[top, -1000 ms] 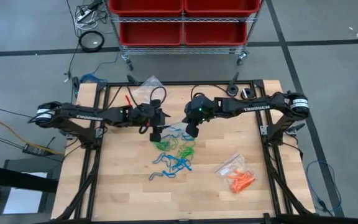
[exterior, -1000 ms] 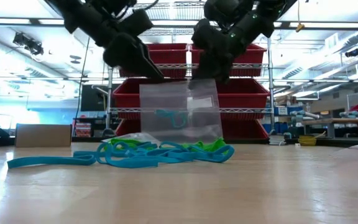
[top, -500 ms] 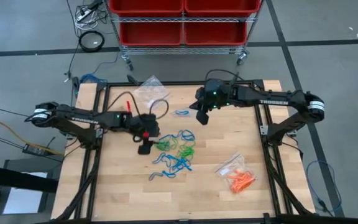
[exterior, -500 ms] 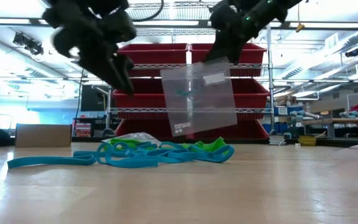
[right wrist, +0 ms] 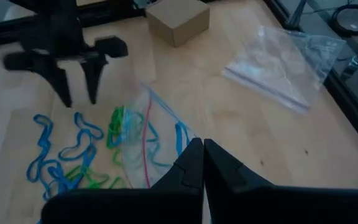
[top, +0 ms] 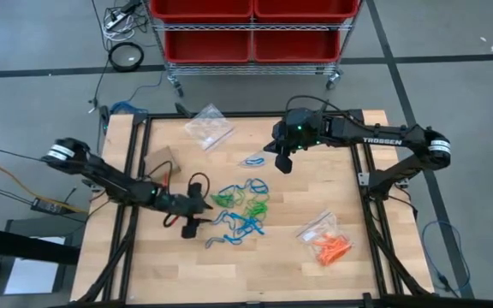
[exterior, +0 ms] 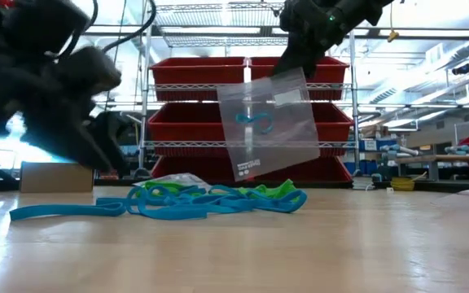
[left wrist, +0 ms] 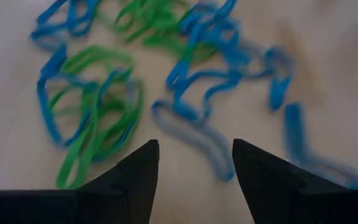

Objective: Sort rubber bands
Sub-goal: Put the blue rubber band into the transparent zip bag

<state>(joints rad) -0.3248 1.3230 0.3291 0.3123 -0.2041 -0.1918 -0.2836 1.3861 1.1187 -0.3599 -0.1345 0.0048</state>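
Blue and green rubber bands [top: 240, 205] lie in a loose pile mid-table, seen close in the left wrist view [left wrist: 185, 81]. My left gripper [top: 190, 226] stands open, low over the table at the pile's near left side, its fingers [left wrist: 143, 165] touching nothing. My right gripper [top: 282, 162] is shut on a clear plastic bag [exterior: 267, 122] beyond the pile's far right side. A blue band [exterior: 255, 122] lies inside the bag. Orange bands [top: 329, 246] lie at the near right inside another clear bag. My right gripper pinches the clear bag's top edge near one corner [exterior: 293, 75] between its two shut fingers, coming slanting down from the table's right. The bag hangs tilted below the fingers, clear of the table and of the pile, with the blue band inside.
A cardboard box [top: 159, 161] stands left of the pile. Another clear bag [top: 208, 127] lies at the far edge. Black frame rails [top: 135, 171] run along the table's left and right sides. Red bins on a wire cart [top: 251, 30] stand beyond the far edge.
My left gripper has left the bag and gone down toward the table's near left, staying open, to the pile's near left side. My right gripper has gone up and toward the far right with the bag, which has risen clear above the pile and tipped.
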